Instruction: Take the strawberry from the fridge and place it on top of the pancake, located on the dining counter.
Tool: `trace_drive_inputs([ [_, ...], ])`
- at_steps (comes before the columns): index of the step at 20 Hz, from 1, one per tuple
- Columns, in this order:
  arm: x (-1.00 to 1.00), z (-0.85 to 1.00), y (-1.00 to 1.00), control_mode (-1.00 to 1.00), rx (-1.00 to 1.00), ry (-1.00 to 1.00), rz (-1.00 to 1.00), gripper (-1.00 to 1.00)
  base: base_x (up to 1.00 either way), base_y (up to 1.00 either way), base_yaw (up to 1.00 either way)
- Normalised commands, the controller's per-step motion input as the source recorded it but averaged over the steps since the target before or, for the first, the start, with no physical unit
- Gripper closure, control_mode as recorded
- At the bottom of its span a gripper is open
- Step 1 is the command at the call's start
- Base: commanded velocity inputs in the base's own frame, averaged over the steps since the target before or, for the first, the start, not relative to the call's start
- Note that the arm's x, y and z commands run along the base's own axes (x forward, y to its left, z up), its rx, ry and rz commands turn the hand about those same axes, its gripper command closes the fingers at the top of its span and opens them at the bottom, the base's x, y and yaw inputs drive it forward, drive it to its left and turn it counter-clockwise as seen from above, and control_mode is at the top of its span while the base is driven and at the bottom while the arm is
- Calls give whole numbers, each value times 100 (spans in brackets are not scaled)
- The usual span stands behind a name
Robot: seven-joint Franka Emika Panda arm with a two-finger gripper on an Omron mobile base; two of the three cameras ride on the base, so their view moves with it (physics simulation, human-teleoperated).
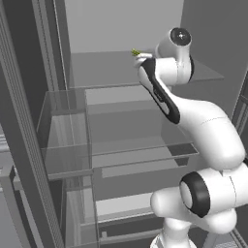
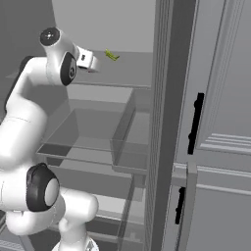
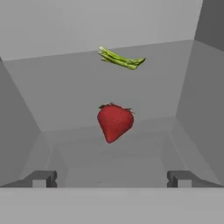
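The strawberry (image 3: 114, 122), red with a small green top, lies on the top glass shelf (image 1: 106, 72) of the open fridge (image 1: 121, 29). In the hand view it sits dead ahead of my gripper (image 3: 111, 178), a short way beyond the tips. The gripper is open and its two dark fingertips (image 3: 41, 178) stand wide apart with nothing between them. My white hand (image 2: 86, 59) reaches in over that shelf from the front. The pancake and the dining counter are out of view.
A bunch of green stalks (image 3: 120, 59) lies on the same shelf behind the strawberry, near the back wall. Lower glass shelves (image 1: 140, 150) and clear door bins (image 1: 63, 126) sit below. The fridge's side wall (image 2: 166, 122) and a pale panelled cabinet with black handles (image 2: 196, 122) stand to the right.
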Motion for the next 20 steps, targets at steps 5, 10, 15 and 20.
trace_drive_inputs([
  [5, 44, -1, -13, -100, 0, 12, 0, -100, 0, 0, 0],
  [10, 36, -13, 0, -100, 0, 3, 0, -100, 0, 0, 0],
  [15, 28, -17, 1, -100, 0, 0, 0, -100, 0, 0, 0],
  [20, 19, -28, 2, -100, 0, 0, 0, -100, 0, 0, 0],
])
